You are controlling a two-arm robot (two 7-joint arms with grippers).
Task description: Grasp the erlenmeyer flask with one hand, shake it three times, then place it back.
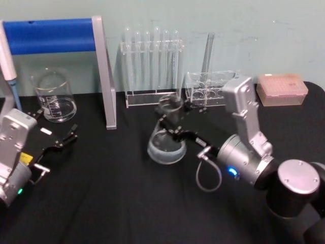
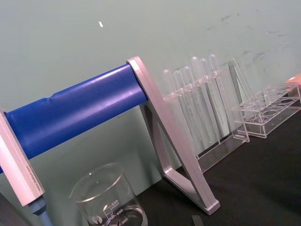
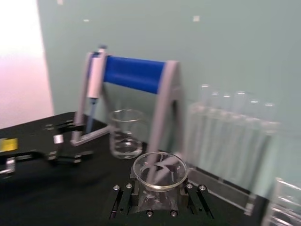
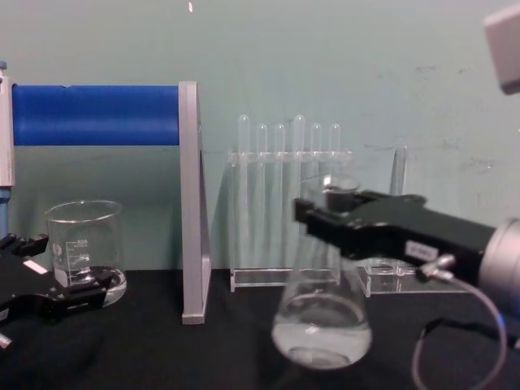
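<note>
Black tabletop (image 1: 101,203) is sitting against a pale green wall (image 1: 228,20). Right gripper (image 1: 171,126) is clamping the neck of the erlenmeyer flask (image 1: 165,150), mid-table in front of the test tube rack (image 1: 152,66). Left gripper (image 1: 56,150) is idling spread open near the beaker (image 2: 110,202), which is showing 500, 400, 300.

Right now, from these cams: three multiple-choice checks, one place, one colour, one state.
1. The beaker stands: A) under the stand's bar, robot's left; B) far right; C) centre front.
2. The bar is: A) red; B) green; C) blue.
3. The right pincer is: A) open, holding nothing; B) shut on the erlenmeyer flask at its neck; C) resting on the beaker.
1A: it sits below the bar at left. 2C: plainly blue. 3B: it clamps the neck. The left pincer sits open by the beaker.
</note>
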